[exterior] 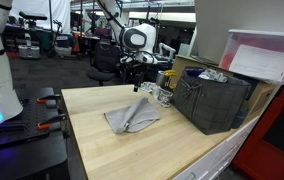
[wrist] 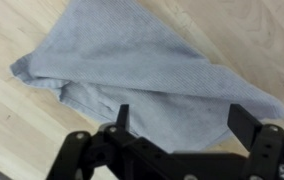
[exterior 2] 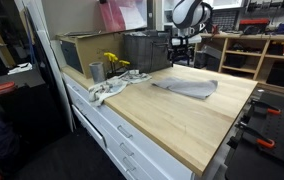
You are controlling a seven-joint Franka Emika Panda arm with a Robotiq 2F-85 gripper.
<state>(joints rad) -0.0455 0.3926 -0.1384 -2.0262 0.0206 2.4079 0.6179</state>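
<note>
The hand (wrist: 179, 115) stood wide open, holding nothing, well above the grey cloth (wrist: 142, 65), which lay crumpled mid-tabletop (exterior: 102, 150). A dark crate (exterior: 214, 100) stood near the cloth, and open room lay toward the front edge. An exterior view showed a metal cup (exterior 2: 96, 71) at the tabletop's edge; the wrist view showed cloth and wood alone.

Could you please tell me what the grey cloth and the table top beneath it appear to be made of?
The grey cloth looks like soft, matte fabric, perhaps cotton: it lies in limp folds. The table top looks like light wood with a smooth finish: grain lines and plank seams show.
</note>
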